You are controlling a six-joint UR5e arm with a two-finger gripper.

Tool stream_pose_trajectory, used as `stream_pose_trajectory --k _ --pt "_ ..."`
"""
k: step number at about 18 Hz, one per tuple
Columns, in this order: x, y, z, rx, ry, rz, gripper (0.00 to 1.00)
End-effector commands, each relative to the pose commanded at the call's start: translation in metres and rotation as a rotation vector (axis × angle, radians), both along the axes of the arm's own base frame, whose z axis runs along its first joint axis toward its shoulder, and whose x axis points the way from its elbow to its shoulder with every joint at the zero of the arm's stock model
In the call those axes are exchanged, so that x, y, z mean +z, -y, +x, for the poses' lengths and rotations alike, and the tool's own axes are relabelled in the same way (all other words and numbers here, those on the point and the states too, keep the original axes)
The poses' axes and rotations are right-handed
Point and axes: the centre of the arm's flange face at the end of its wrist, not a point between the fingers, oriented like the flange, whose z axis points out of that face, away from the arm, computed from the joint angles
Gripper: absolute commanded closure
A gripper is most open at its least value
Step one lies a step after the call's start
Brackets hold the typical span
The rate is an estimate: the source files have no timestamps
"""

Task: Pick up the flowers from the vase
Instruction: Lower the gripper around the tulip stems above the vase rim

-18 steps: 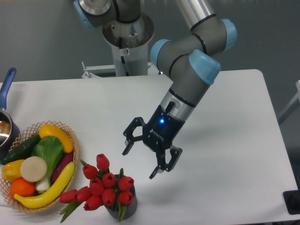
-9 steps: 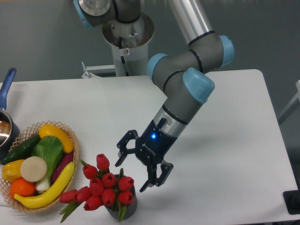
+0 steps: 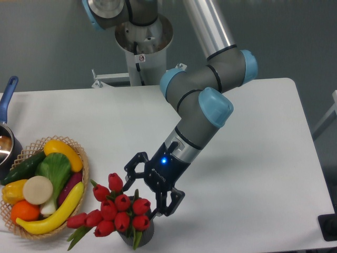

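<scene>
Camera view from the fixed front position: the bunch of red tulip buds with green leaves and stems [image 3: 118, 211] stands in the small dark ribbed cylinder vase [image 3: 141, 234] near the front edge of the white desk [image 3: 253, 174], just right of the woven basket of fruit and vegetables [image 3: 79, 163]. A few buds and a leaf splay low to the left, toward the basket.

The black two-finger gripper [image 3: 145, 191] hangs just up and right of the bunch, its fingers spread wide and holding nothing. One finger [image 3: 131, 167] sits just right of the topmost bud; the other [image 3: 167, 203] is beside the right-hand buds, close to the vase's rim. Whether either finger touches a bud cannot be told from this angle.

The flowers look artificial, so they are probably very light and fairly springy. The buds should squash or slide under pressure, and the stems would likely bend rather than snap. Gripping the bud heads alone seems poor: they are rounded, loose against each other, and some could slip free. A better hold would be around the gathered stems and leaves just below the heads, above the vase mouth. Since the vase is small, it may lift or tip with the bunch if the stems fit snugly.
</scene>
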Motion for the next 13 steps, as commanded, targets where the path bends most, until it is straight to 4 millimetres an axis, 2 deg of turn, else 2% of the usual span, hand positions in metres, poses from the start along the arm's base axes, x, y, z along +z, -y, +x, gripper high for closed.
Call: stream_pose_trajectory --k 3,6,10,12,13 --pt "-0.005 -0.004 0.000 -0.002 0.008 -0.005 0.00" --pt "-0.007 -0.015 0.008 -0.021 0.009 -0.006 0.00" --pt "-0.007 -0.016 0.009 -0.012 0.021 -0.009 0.00" --pt "-0.005 -0.016 0.008 -0.005 0.025 -0.010 0.05" --pt "-0.004 -0.017 0.008 -0.005 0.026 -0.008 0.11"
